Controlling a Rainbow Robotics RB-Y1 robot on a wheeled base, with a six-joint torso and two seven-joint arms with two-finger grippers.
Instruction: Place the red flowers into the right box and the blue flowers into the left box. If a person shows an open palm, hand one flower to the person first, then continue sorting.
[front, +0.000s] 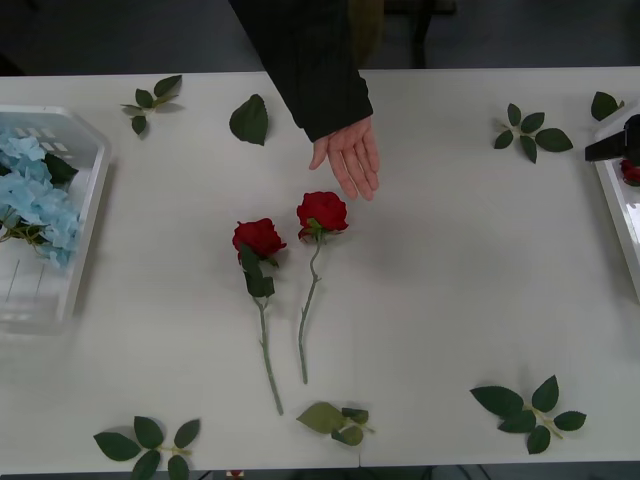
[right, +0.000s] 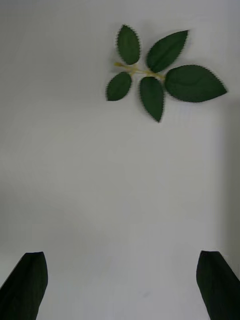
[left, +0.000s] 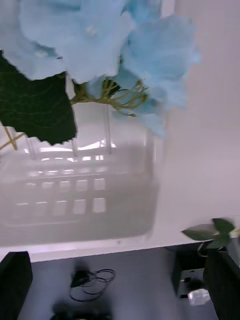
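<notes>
- Right gripper (right: 120, 285): black fingers spread wide, holding nothing, above bare table (front: 450, 260) near a leaf sprig (right: 160, 70).
- Left gripper (left: 120, 285): fingers spread wide, empty, over the left box (left: 75, 200) containing the blue flowers (front: 35, 195).
- Two red flowers (front: 260, 238) lie mid-table; the person's open hand (front: 350, 155) at their 1 o'clock.
- Right box (front: 620, 215) at 3 o'clock edge.
</notes>
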